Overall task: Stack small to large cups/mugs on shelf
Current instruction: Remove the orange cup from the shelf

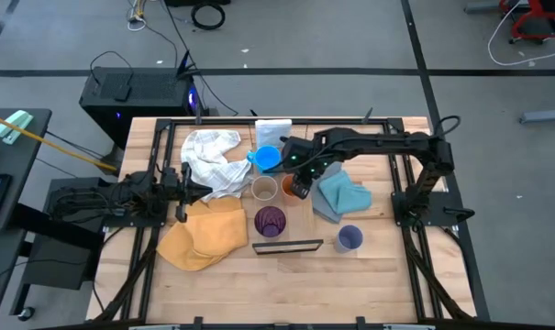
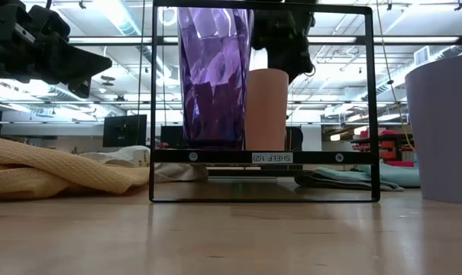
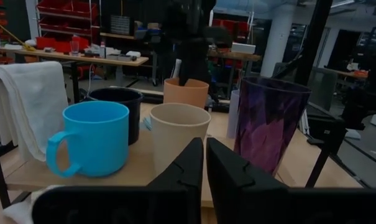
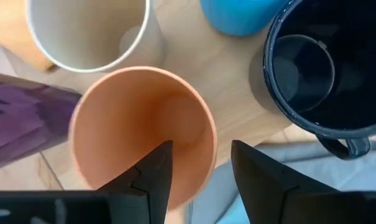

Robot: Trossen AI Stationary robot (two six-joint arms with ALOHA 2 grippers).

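Right gripper hangs directly above the orange cup, fingers spread, one over its mouth and one outside the rim. The cup stands on the shelf beside the purple tumbler, tan cup and navy mug just beyond. Left gripper waits near the table's left edge, fingers together.

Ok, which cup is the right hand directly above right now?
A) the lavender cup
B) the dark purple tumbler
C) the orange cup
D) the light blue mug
C: in the right wrist view the right hand looks straight down into the orange cup, its open fingers straddling the rim; the purple tumbler and blue mug sit off to the sides.
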